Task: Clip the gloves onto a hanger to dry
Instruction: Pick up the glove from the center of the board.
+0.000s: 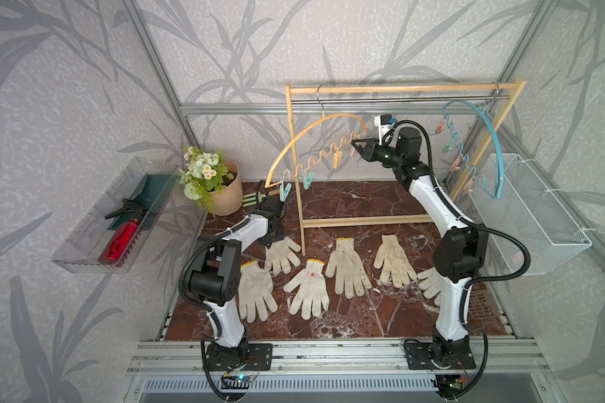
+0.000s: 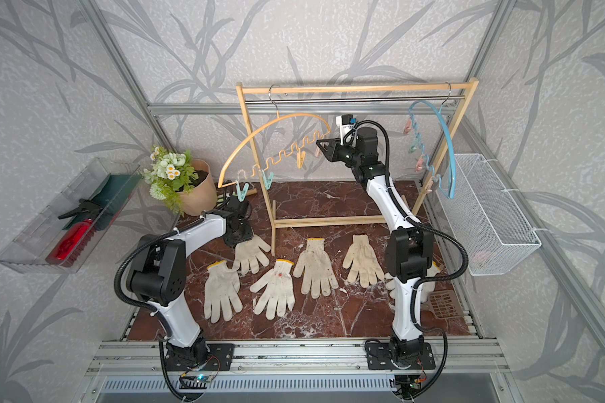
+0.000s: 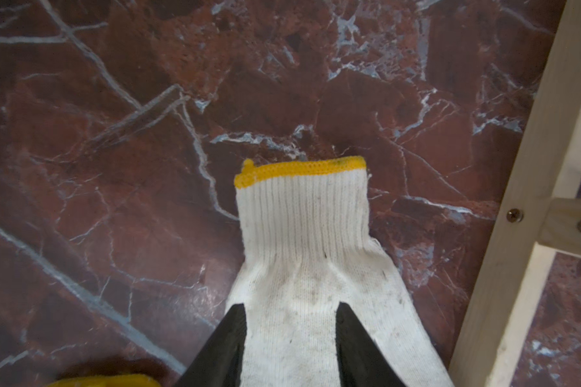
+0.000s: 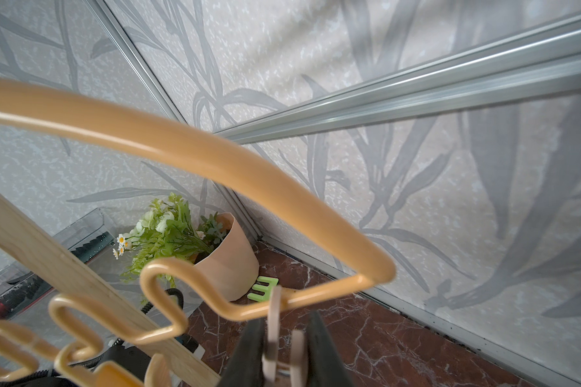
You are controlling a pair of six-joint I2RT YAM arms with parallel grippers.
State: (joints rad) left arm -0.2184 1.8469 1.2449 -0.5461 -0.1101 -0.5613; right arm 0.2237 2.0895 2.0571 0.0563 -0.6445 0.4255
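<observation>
Editor: Gloves (image 1: 346, 268), where?
Photographer: Lower centre, spread on the marble counter (image 1: 346, 206); left jaws parted astride one glove (image 3: 302, 234) at centre left. Farther back, upper centre, right jaws clamp a pink peg (image 4: 297, 348) on the orange hanger (image 4: 215, 160).

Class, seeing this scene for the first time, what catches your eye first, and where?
Off-white knitted gloves with yellow cuffs lie spread across the red-brown marble tabletop. Behind them, an orange curved plastic hanger hangs from a light wooden rack, the right tool pinching a pale peg at its end. The left tool straddles the glove nearest the rack's post.
</observation>
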